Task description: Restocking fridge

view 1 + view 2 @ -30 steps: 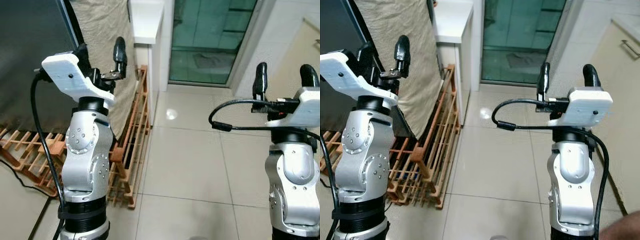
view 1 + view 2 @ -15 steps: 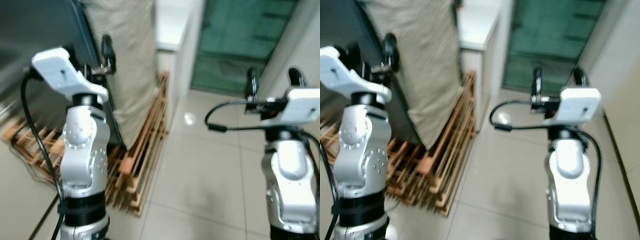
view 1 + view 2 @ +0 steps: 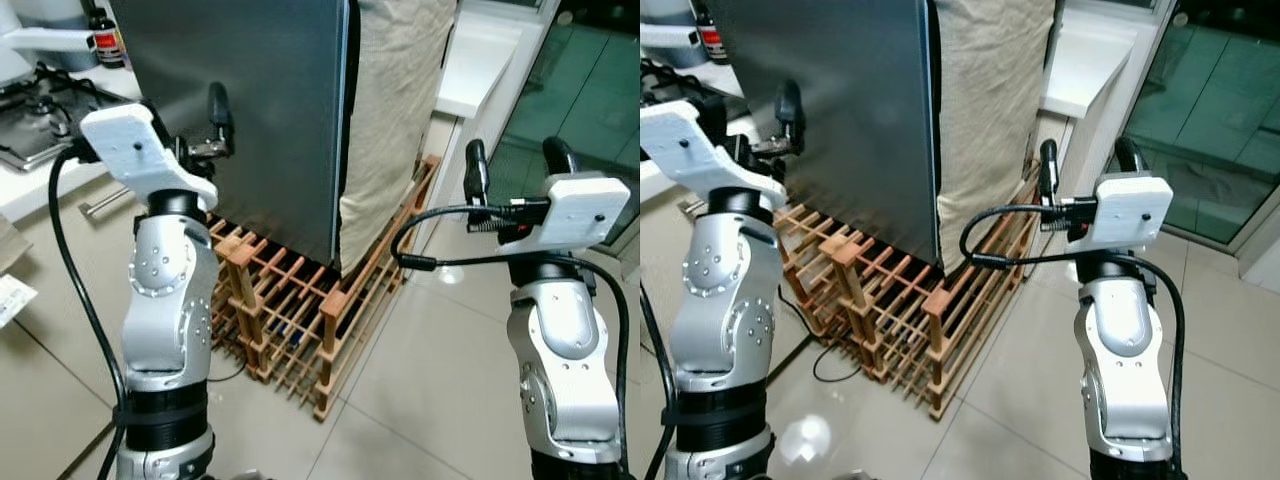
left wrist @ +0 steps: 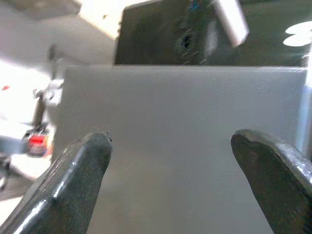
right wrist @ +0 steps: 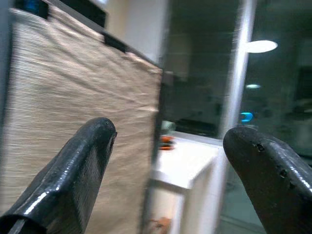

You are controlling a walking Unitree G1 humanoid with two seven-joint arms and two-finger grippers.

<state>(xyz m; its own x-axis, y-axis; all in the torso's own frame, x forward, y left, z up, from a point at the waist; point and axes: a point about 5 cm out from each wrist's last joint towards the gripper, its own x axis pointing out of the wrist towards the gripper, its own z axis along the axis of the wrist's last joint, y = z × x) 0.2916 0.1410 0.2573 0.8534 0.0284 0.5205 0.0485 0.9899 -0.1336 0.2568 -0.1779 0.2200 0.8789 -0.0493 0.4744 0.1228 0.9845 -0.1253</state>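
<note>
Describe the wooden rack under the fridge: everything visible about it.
The slatted reddish-brown wooden rack sits on the pale tiled floor beneath the tall dark grey fridge, which stands on it. It looks like unfinished timber: thicker square posts at the corners joined by many thin parallel slats, in at least two tiers. It juts out past the fridge's base on the sides facing the camera. The hanging beige cloth on the fridge's side reaches down to it. A black cable lies on the floor by its near edge.
</note>
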